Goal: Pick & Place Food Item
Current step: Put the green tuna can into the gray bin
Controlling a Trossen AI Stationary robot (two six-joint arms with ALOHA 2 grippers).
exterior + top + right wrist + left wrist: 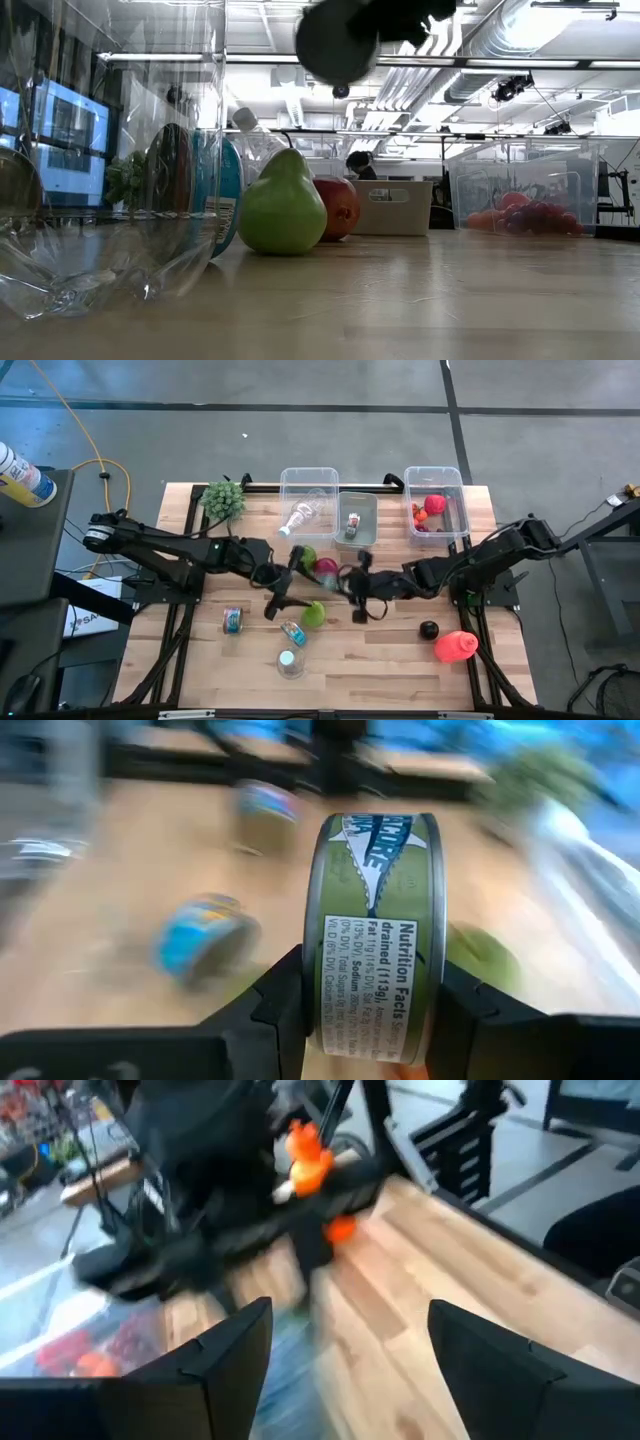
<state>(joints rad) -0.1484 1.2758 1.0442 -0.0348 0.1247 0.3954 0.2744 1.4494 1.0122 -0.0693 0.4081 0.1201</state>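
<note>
In the right wrist view, a round tin (pixel 375 920) with a green-and-white nutrition label stands on edge in my right gripper (pixel 372 982), which is shut on it. In the high view that gripper (pixel 354 586) hangs above the middle of the table. My left gripper (pixel 290 582) faces it from the left. In its own view the left gripper (pixel 348 1320) is open with nothing between the fingers. A green pear (pixel 313 613) lies on the table below and between the two grippers. A red apple (pixel 327 568) rests just beyond it. My right gripper pinches the tin between its two fingers, one on each flat end (pixel 318 1005), with the labelled round wall facing the camera. The fingers reach in from the table's right, slanting a little downward. The tin is lifted clear of the table, standing on edge.
Another tin (pixel 232 620), a small blue-labelled can (pixel 292 632) and a bottle (pixel 289 663) lie near the front. At the back stand a clear bin (pixel 307 478), a grey bin (pixel 357 520) and a bin of red fruit (pixel 452 485). A black ball (pixel 429 629) and a red object (pixel 455 646) sit front right.
</note>
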